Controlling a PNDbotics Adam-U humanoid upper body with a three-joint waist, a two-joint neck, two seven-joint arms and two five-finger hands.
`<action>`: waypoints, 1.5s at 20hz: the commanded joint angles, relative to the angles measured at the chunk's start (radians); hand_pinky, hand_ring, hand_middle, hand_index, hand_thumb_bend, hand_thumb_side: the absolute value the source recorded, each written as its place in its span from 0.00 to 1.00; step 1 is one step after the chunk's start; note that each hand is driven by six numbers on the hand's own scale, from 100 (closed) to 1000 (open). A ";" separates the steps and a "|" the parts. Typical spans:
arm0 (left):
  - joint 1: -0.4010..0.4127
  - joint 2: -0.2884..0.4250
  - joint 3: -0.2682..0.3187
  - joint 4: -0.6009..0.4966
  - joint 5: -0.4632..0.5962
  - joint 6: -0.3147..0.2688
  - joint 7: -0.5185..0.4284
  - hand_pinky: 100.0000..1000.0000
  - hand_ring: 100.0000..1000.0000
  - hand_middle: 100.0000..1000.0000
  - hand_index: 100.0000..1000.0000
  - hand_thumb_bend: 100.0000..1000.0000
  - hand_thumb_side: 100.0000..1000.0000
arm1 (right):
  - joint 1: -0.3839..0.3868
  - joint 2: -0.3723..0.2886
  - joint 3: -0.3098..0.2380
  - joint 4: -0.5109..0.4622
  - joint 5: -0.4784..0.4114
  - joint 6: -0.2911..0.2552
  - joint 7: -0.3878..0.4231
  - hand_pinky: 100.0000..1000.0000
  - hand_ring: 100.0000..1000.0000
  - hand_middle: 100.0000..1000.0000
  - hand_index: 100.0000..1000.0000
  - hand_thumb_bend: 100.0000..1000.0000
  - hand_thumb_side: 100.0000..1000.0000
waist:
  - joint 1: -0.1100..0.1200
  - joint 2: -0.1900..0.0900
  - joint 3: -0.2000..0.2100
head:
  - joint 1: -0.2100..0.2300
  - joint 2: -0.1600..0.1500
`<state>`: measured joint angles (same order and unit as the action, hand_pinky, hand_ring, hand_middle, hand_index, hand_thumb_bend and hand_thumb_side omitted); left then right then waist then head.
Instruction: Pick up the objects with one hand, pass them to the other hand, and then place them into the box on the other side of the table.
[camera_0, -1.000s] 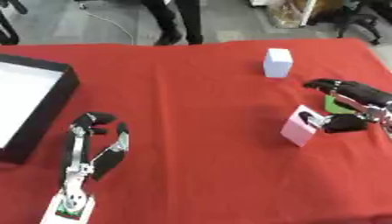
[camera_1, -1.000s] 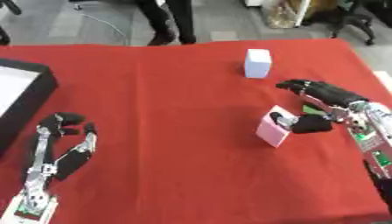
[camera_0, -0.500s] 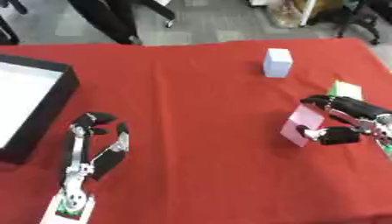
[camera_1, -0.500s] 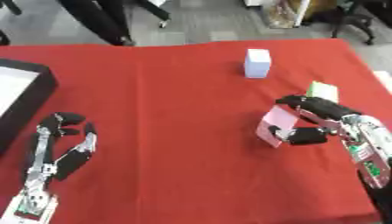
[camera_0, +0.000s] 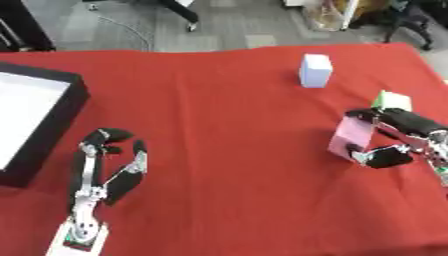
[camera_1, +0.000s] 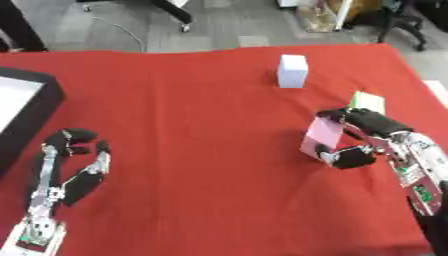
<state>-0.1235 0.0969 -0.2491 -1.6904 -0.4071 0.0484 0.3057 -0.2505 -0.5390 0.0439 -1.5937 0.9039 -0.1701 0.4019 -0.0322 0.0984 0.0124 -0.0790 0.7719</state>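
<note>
A pink box (camera_0: 351, 137) stands on the red table (camera_0: 219, 110) at the right. My right hand (camera_0: 398, 135) is curled round it, fingers over its top and thumb at its lower side. A green-and-white box (camera_0: 393, 100) lies just behind that hand. Farther back a white box (camera_0: 315, 70) stands upright. A black box with a white floor (camera_0: 35, 117) sits at the left edge. My left hand (camera_0: 109, 167) rests at the lower left with its fingers relaxed and nothing in it.
Beyond the table's far edge lies grey floor, with a person's legs (camera_0: 179, 9), a cable and chair bases. The table's right edge runs close to my right hand.
My right hand has come down over the pink box and closed its fingers and thumb round it. The green-and-white box behind it has come more fully into sight. The left hand has stayed put.
</note>
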 joint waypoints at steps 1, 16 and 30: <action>-0.008 0.014 0.006 -0.011 -0.001 -0.001 0.001 0.60 0.66 0.57 0.58 0.07 0.08 | -0.034 0.000 -0.016 -0.080 -0.046 0.002 -0.057 0.79 0.68 0.46 0.66 0.00 0.27 | -0.006 -0.026 -0.003 | 0.024 -0.002; -0.115 0.018 -0.073 0.033 -0.087 -0.043 -0.053 0.65 0.75 0.67 0.74 0.38 0.28 | -0.244 0.328 0.282 -0.219 -0.292 0.108 -0.295 0.65 0.62 0.47 0.66 0.00 0.49 | 0.004 -0.035 0.029 | 0.167 -0.002; -0.182 -0.003 -0.112 0.021 -0.312 -0.061 0.090 0.67 0.78 0.73 0.80 0.50 0.29 | -0.269 0.529 0.483 -0.084 -0.517 0.258 -0.289 0.62 0.60 0.47 0.66 0.00 0.65 | -0.012 -0.034 0.026 | 0.111 -0.002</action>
<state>-0.2887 0.1040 -0.3554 -1.6323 -0.6929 -0.0122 0.3752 -0.5071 -0.0215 0.5105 -1.6810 0.4098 0.0780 0.1072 -0.0333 0.0916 0.0383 0.0397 0.7719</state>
